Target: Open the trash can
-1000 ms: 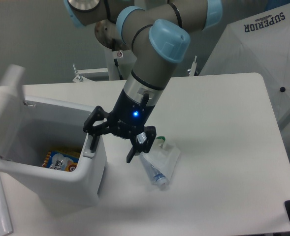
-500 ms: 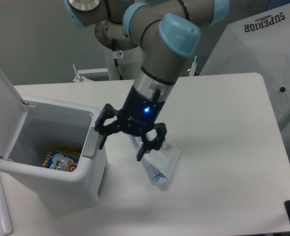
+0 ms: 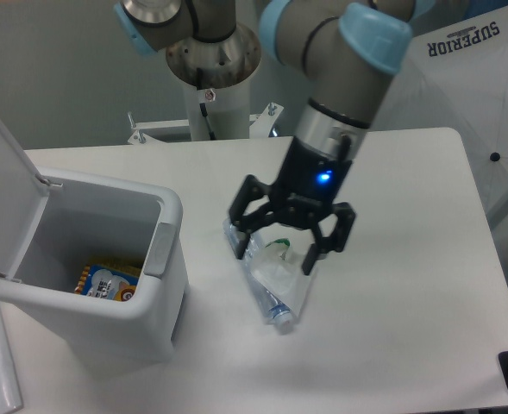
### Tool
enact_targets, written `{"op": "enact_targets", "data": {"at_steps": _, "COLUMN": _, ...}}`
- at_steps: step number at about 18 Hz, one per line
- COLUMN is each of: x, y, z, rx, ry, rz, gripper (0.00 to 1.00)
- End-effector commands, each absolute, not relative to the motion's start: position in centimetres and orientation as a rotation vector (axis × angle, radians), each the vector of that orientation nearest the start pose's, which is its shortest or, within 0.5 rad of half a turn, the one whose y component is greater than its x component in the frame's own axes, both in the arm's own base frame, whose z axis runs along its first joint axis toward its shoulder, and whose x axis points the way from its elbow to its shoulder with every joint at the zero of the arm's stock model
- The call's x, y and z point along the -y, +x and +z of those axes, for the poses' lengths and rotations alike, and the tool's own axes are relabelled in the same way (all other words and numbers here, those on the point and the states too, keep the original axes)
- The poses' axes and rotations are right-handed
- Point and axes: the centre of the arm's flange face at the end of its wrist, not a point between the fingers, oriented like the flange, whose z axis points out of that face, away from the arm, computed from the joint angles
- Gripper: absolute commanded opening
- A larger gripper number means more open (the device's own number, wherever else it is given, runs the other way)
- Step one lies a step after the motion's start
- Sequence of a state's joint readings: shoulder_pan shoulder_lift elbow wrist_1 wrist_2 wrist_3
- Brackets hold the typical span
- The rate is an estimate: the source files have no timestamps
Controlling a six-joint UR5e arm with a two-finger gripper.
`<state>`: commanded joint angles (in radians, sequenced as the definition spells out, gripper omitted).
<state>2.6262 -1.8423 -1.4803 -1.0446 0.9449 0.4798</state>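
Near the left edge of the bench (image 3: 391, 172) stands the trash can (image 3: 107, 302), a white boxy bin with rounded corners. Its flat lid (image 3: 3, 185) is swung up and back on the far-left side, leaving the top open. A grey push tab (image 3: 158, 250) sits on the rim facing the middle of the bench, and a colourful packet (image 3: 107, 280) lies at the bottom inside. Toward the bench's middle, the pincer (image 3: 279, 250) hangs with its black fingers spread wide, holding nothing, well apart from the bin. It hovers right over a crushed clear plastic bottle (image 3: 279, 289) lying flat on the bench; no fingertip touches it.
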Motion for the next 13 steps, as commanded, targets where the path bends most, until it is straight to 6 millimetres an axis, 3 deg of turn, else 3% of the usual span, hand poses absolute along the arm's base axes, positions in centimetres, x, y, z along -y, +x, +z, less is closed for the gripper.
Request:
{"op": "enact_targets", "data": {"at_steps": 6, "x": -44.5, "y": -48.3, "z": 41.5, "rx": 0.411, "ry": -2.631, "rz": -0.020, "gripper": 1.00}}
{"op": "enact_targets", "data": {"at_steps": 9, "x": -43.7, "y": -49.4, "z": 40.1, "rx": 0.311, "ry": -2.680, "rz": 0.014, "gripper": 1.00}}
{"op": "enact_targets", "data": {"at_steps": 13, "x": -41.3, "y": -51.9, "z": 38.7, "rx": 0.186, "ry": -2.724, "rz": 0.064, "gripper": 1.00}}
